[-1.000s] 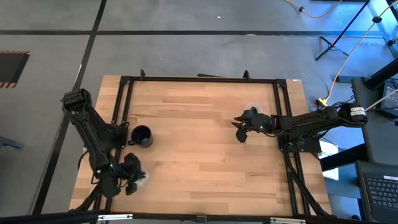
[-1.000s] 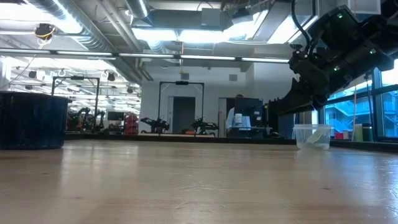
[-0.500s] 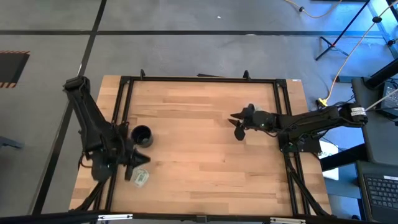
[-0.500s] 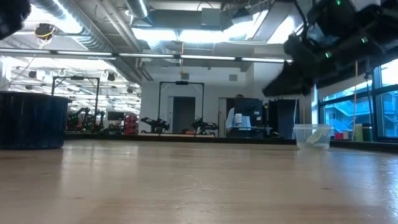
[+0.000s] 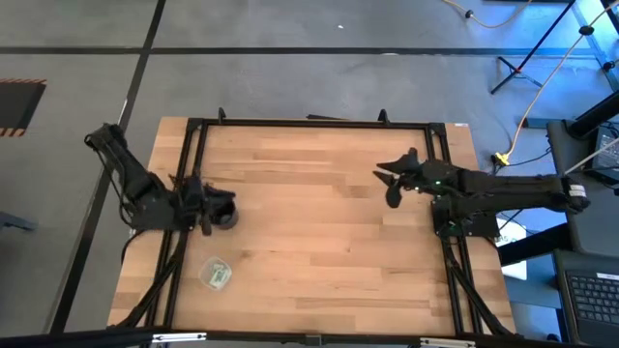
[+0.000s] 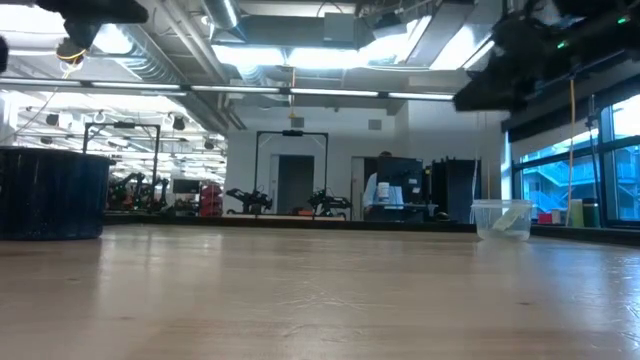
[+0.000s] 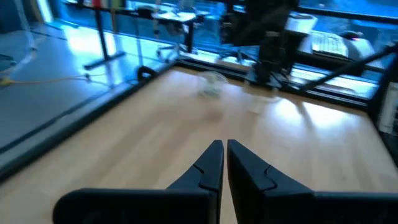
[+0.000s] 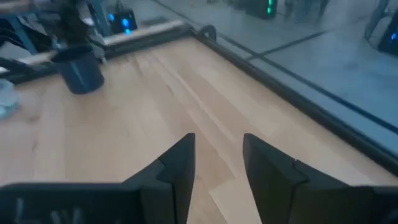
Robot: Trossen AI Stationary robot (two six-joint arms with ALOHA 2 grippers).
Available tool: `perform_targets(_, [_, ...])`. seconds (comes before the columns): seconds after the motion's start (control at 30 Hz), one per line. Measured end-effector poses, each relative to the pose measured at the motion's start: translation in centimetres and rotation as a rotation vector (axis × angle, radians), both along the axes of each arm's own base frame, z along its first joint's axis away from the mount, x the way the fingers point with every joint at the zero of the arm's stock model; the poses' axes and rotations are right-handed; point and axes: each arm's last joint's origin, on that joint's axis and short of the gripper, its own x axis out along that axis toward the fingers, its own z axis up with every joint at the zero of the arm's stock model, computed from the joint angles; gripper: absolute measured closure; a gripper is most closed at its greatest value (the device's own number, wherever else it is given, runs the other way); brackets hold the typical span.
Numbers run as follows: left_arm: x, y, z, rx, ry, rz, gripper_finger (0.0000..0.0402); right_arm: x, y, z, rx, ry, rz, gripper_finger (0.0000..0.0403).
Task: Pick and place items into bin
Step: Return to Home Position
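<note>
The left gripper [image 5: 201, 205] is hanging high above the black cup [image 5: 225, 215]. Its fingers [image 7: 211, 163] are standing almost together, with only a thin slit between them and nothing in it. The right gripper [image 5: 387, 186] is hovering well apart from the cup, far across the wooden table [image 5: 309, 242]. Its fingers [image 8: 177, 165] are showing a moderate gap and are also carrying nothing.

The packets [image 5: 219, 277] are lying inside the clear bin [image 5: 206, 268], which is sitting near the cup on the robot's side of it. No loose packet is showing on the boards. A second clear tub [image 6: 503, 219] is standing far from the cup, over toward the right arm, with something pale leaning in it.

With both grippers empty, the step in hand appears to be folding the arms home. The left arm is the one needing care:
- It is hanging well above the cup, so keeping high looks safest while drawing back away from the cup.
- Swinging low could tip the cup or nudge the bin.

The right arm, being near the tub, would do well by rising before retracting.
</note>
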Motion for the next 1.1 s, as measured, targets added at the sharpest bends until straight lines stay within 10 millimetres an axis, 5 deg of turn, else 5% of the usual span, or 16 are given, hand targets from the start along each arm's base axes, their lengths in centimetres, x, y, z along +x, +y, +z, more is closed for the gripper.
perform_targets(0.27, [-2.4, 2.8, 0.2, 0.038, -0.011, 0.055, 0.0387, -4.0, 0.4, 1.2, -0.051, -0.186, 0.009, 0.0265])
perform_targets(0.53, [-3.0, 3.3, 0.2, -0.009, -0.004, -0.004, 0.0387, -6.4, 1.1, 0.7, -0.070, -0.257, 0.157, 0.0265])
perform_targets(0.87, [-0.1, 1.8, 0.1, 0.068, -0.246, -0.159, 0.0386, -7.8, 1.1, 1.0, -0.112, -0.316, 0.145, 0.0265])
perform_targets(1.1, [0.7, 3.9, -0.7, 0.175, -0.233, 0.013, 0.0386, -8.0, 1.1, 0.6, -0.103, -0.283, 0.139, 0.0265])
